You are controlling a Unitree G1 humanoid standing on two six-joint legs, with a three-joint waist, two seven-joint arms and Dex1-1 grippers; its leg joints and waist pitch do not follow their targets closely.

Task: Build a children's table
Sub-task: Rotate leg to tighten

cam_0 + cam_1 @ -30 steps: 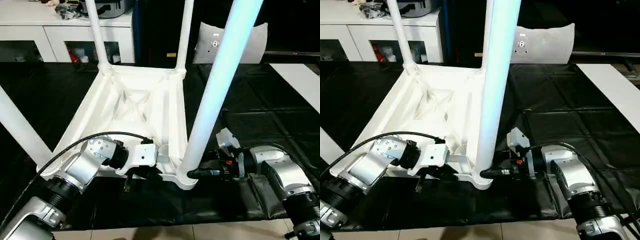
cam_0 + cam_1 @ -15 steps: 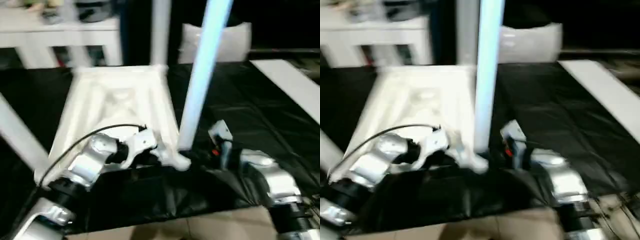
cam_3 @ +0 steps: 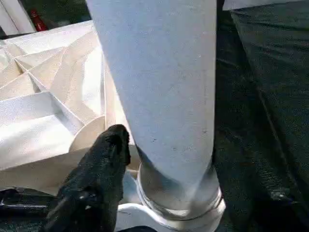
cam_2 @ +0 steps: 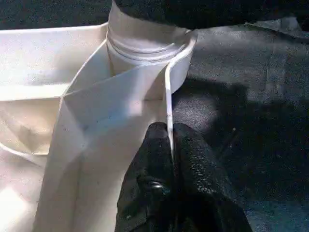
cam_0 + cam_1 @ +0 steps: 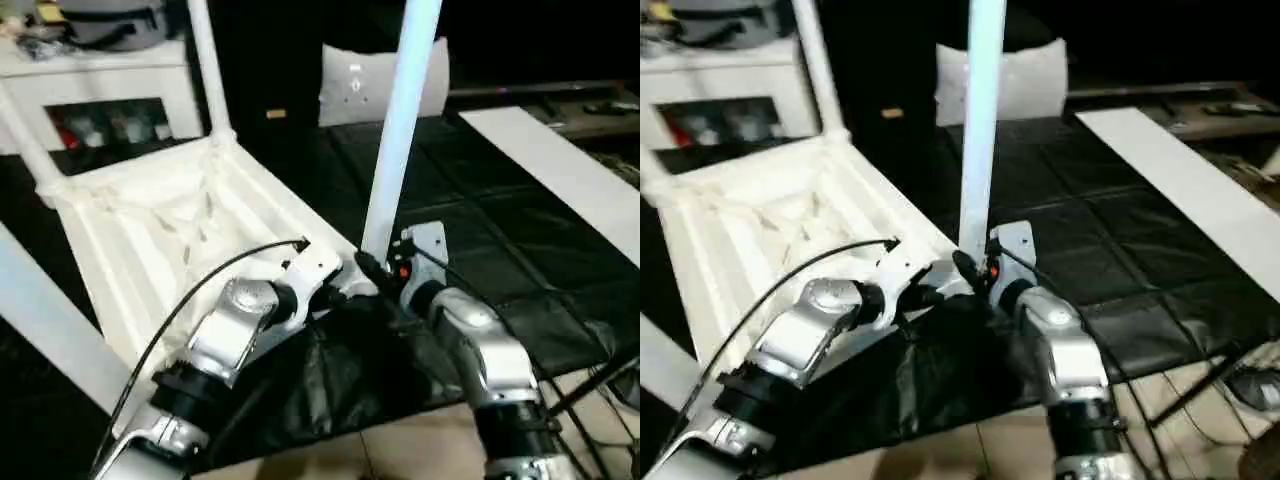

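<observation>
The white plastic table (image 5: pixel 170 235) lies upside down on a black sheet (image 5: pixel 520 260), its ribbed underside facing up and smooth tapered legs rising past the top edge. The left gripper (image 4: pixel 170 164) has its fingers clamped on the thin rim wall beside a corner socket. One black finger (image 3: pixel 99 179) of the right gripper (image 5: pixel 372 272) rests beside the near leg (image 5: pixel 398 130); I cannot tell its grip.
</observation>
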